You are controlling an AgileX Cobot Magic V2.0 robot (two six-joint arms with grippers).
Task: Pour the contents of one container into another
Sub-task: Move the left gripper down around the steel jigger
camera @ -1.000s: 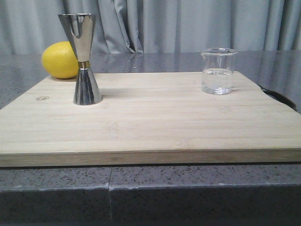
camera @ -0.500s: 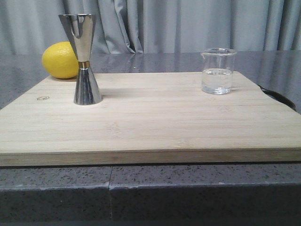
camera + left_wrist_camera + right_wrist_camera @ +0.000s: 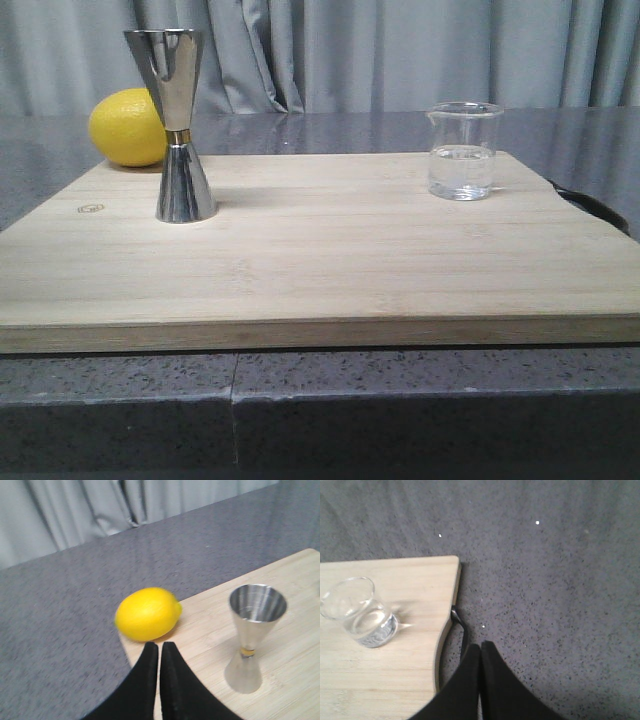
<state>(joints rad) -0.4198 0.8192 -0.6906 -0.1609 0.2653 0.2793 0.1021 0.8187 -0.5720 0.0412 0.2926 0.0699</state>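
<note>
Jigger [image 3: 180,125] stands upright at the board's [image 3: 320,260] left, wide cup up to take liquid, a lemon [image 3: 126,127] just behind it on the board's back left corner, and the left gripper [image 3: 160,652] hangs nearby, jaws pressed together on nothing. Across the board at its right rear sits the beaker [image 3: 464,150], apparently about half full of clear liquid, well apart from the jigger. Off the board's right edge the right gripper [image 3: 480,652] is likewise closed and empty, placed, I judge, to reach in for the beaker.
</note>
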